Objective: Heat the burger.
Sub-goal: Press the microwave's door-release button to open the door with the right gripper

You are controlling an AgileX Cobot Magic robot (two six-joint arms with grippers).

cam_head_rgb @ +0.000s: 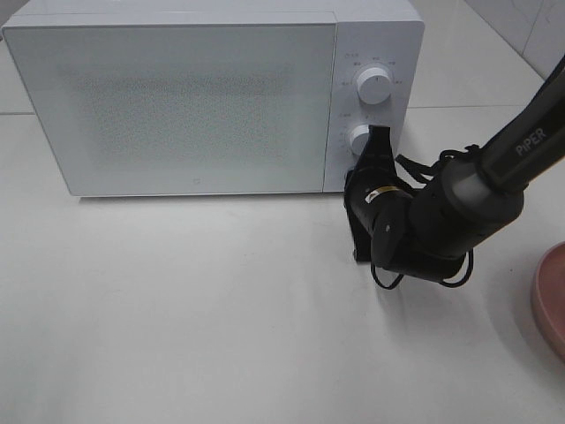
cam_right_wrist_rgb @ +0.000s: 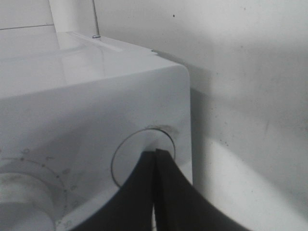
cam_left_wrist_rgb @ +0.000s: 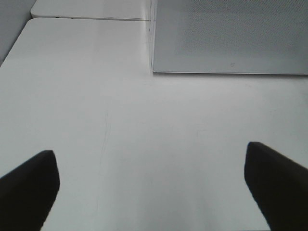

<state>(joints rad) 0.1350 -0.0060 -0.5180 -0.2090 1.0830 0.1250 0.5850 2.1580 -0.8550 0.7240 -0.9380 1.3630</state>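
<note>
The burger is out of view. A white microwave [cam_head_rgb: 177, 97] stands at the back of the table with its door closed. My right gripper [cam_head_rgb: 378, 132] is shut, and its joined fingertips rest against the microwave's door button [cam_head_rgb: 359, 139]. In the right wrist view the right gripper [cam_right_wrist_rgb: 156, 151] shows its two dark fingers pressed together on that round button [cam_right_wrist_rgb: 139, 144]. My left gripper [cam_left_wrist_rgb: 154, 192] is open and holds nothing. It hovers over bare table in front of the microwave's [cam_left_wrist_rgb: 231, 38] lower corner, and it does not show in the exterior high view.
The upper dial [cam_head_rgb: 374, 86] sits above the lower knob on the control panel. A pink plate [cam_head_rgb: 552, 296] lies at the table's right edge. The right arm [cam_head_rgb: 459, 203] reaches in from the right. A wall stands beside the microwave.
</note>
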